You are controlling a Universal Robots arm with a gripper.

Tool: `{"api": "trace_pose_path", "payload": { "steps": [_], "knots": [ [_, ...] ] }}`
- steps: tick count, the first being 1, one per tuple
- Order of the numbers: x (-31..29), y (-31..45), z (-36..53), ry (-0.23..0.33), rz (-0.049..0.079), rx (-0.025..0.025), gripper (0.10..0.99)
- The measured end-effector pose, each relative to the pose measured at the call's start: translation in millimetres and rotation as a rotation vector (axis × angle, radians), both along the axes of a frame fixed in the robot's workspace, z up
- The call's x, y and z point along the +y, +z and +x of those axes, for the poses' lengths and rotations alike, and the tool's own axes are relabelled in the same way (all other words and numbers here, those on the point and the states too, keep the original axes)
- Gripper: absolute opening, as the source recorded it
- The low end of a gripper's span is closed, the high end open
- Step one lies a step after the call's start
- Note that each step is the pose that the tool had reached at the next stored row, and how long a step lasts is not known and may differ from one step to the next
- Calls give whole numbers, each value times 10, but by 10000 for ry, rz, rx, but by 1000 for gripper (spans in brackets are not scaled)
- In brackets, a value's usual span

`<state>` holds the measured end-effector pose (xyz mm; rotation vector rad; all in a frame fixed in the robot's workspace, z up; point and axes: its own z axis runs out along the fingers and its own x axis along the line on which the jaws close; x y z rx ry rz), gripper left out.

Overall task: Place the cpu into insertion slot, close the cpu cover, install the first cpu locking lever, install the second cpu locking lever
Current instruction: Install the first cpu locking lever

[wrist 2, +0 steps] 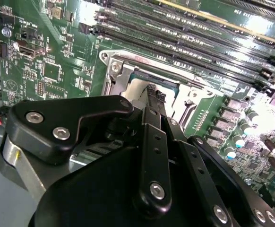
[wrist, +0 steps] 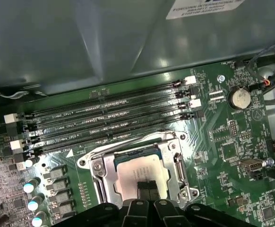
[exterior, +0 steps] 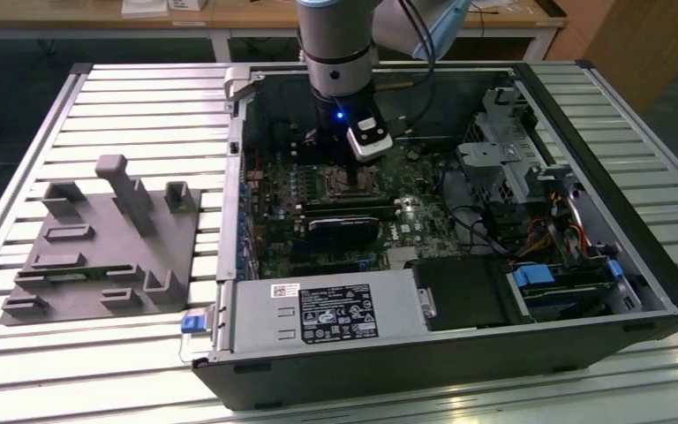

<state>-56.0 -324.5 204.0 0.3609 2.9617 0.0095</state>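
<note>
The exterior view looks down from high and well back over the open computer case (exterior: 457,221) on the slatted counter (exterior: 139,97). Both wrist views sit close above the green motherboard (wrist: 222,142), facing past the hand (wrist: 148,188), and share the insertion slot (wrist 2: 142,85) and memory slots (wrist: 109,123).

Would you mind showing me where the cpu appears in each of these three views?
Exterior view: too small to make out within the insertion slot, below the gripper.
First wrist view: the cpu lies in the slot, beyond the fingertips.
Second wrist view: partly visible above the fingers.
Shared landmark: the memory slots.
</note>
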Motion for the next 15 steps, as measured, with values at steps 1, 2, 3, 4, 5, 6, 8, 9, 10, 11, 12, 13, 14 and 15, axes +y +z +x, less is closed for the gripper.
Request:
{"api": "trace_pose_path", "payload": {
  "steps": [1, 2, 3, 4, 5, 6, 8, 9, 10, 11, 12, 13, 14, 15],
  "knots": [
    [0, 0, 0, 0, -1, 1, 106],
    [-1, 1, 0, 1, -2, 1, 106],
    [-1, 0, 0, 1, -1, 1, 106],
    [-1, 2, 0, 1, -1, 0, 106],
    [-2, 7, -1, 1, -6, 3, 106],
    [-2, 20, 0, 1, -4, 1, 106],
    [-1, 62, 0, 1, -3, 0, 106],
    [-1, 89, 0, 1, -3, 0, 106],
    [-1, 117, 0, 1, -4, 1, 106],
    [-1, 145, 0, 1, -2, 0, 106],
    [-1, 172, 0, 1, -3, 0, 106],
    [-1, 199, 0, 1, -4, 1, 106],
    [-1, 220, 0, 1, -3, 0, 106],
    [-1, 240, 0, 1, -4, 1, 106]
  ]
}}
